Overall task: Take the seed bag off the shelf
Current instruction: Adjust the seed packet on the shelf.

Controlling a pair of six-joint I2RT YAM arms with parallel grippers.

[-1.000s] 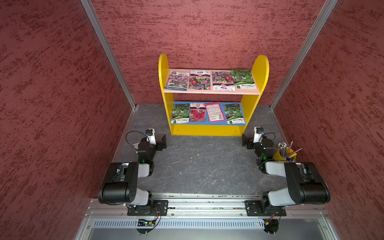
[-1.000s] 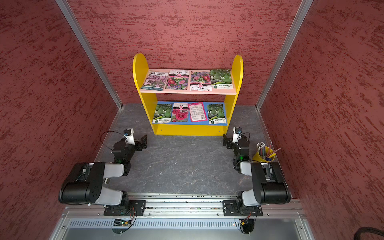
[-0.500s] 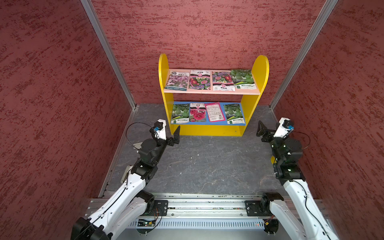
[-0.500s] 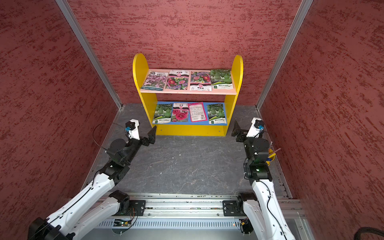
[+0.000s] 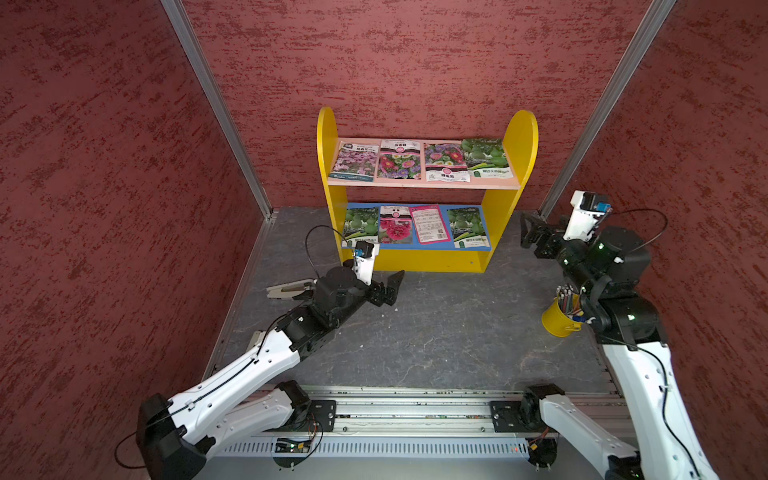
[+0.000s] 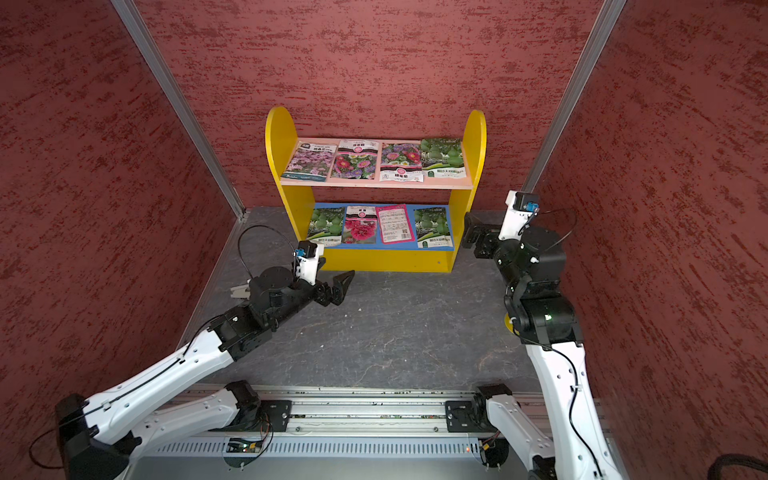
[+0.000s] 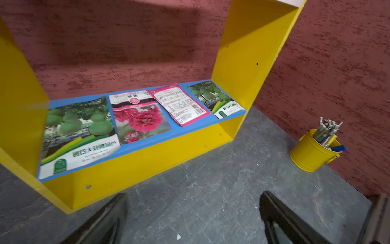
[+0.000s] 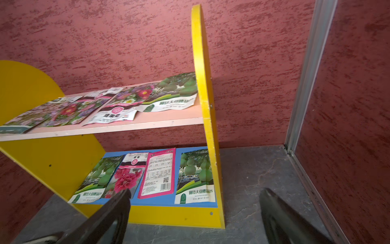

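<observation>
Jaws gape empty on left gripper [image 5: 392, 289] and right gripper [image 5: 525, 230]; pinch the nearest seed bag [image 7: 78, 135] by its front edge

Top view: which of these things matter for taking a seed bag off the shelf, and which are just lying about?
Job: shelf; four upper seed bags on the pink board; four lower seed bags on the blue board; left tool, right tool, both open.
Lying about: yellow pencil bucket beside the right arm; pale object behind the left arm, unclear.

Free floor [image 5: 436, 332] before the shelf [image 5: 419, 262]
Yellow side panels [image 5: 505, 208] close its ends; pencil bucket [image 5: 559, 322] stands by the right wall [image 5: 706, 166].
</observation>
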